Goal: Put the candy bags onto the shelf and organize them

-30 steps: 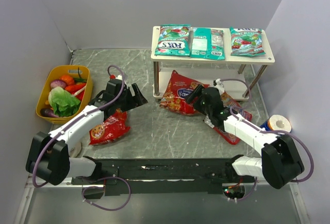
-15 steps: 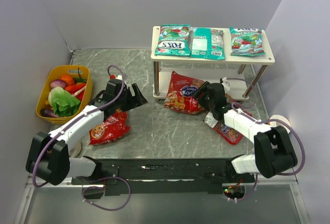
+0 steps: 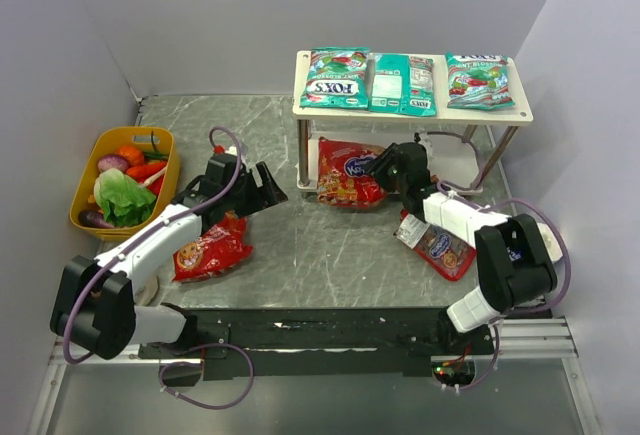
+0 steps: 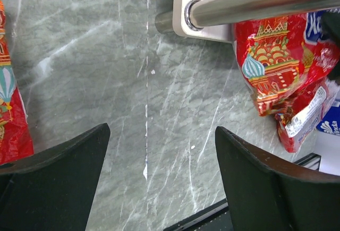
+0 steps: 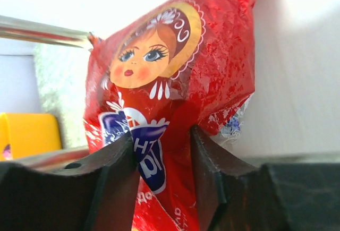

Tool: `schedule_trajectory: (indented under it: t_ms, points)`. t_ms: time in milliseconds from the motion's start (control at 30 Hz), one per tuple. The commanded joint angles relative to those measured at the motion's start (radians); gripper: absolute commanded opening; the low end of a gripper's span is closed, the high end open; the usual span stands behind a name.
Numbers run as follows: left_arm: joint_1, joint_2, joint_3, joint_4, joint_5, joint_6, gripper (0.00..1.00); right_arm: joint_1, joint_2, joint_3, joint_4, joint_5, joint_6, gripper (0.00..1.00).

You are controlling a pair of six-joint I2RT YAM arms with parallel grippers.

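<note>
Clamped at its right end by right gripper (image 3: 380, 169): red candy bag (image 3: 345, 183), long axis left-right, on shelf (image 3: 520, 113) lower board; left gripper (image 4: 162, 135) gaping.

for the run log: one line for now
right gripper: shut on red bag at lower shelf | left gripper: open | teal bags: on top

The left arm (image 3: 150, 245) and the right arm (image 3: 455, 217) are built the same: white smooth shells between black joints, with a big rounded black block at each shoulder. A thin grey-purple cable (image 3: 239, 155) runs in loops along each arm. The left gripper (image 4: 162, 130) has thick matte black fingers (image 4: 53, 183) with curved edges; the right gripper (image 5: 162, 133) has such fingers also. Their bases share one black plate (image 3: 320, 330).
</note>
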Motion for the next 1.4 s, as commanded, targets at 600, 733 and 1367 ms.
schedule_trajectory:
  t_ms: [600, 733, 1367]
  points:
    - [-0.005, 0.076, 0.055, 0.126, 0.115, -0.056, 0.87, 0.024, 0.058, 0.177, -0.042, 0.206, 0.159, 0.41]
    - [-0.005, 0.102, 0.071, 0.199, 0.187, -0.093, 0.89, 0.045, -0.011, 0.145, -0.121, 0.246, 0.167, 0.43]
    - [-0.135, 0.375, 0.158, 0.466, 0.253, -0.361, 0.94, 0.048, -0.161, 0.046, -0.334, 0.071, 0.118, 0.74]
